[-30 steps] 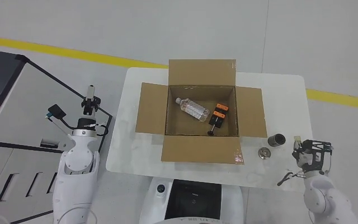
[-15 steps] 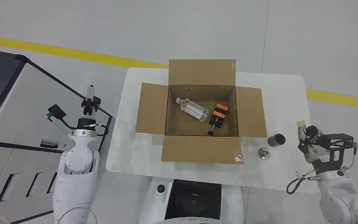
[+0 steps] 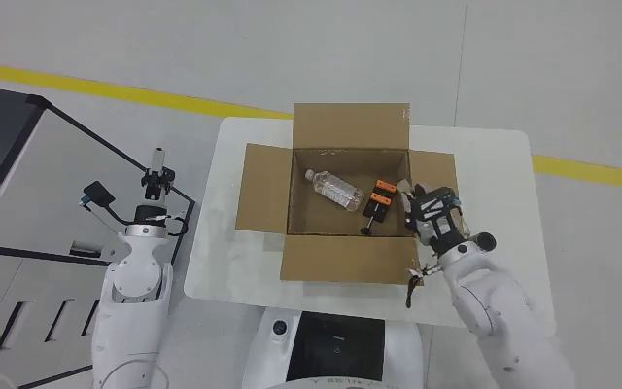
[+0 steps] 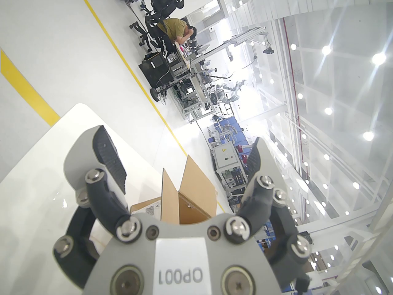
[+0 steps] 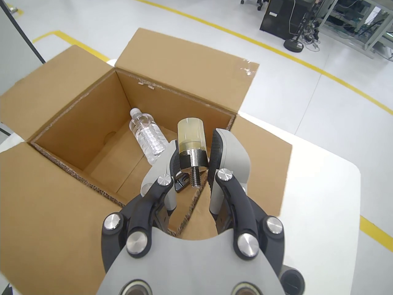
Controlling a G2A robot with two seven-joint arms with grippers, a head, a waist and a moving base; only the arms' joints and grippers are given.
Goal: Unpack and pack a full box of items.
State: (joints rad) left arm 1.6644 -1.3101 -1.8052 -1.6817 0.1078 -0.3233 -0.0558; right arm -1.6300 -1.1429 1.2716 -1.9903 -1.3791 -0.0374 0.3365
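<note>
Clamping stud cylinder (image 5: 190, 138), right end effector (image 5: 195, 150) sits over box's (image 5: 172, 102) rt rim.

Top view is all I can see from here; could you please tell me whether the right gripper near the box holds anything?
Observer: Yes, the right gripper is shut on a pale cylinder with a metal base and a threaded stud.
Operator: Thank you. Is the left gripper holding anything?
Observer: No, the left gripper is open and empty.
Operator: Which way does the stud point?
Observer: Back toward the wrist, away from the bottle lying in the box.
</note>
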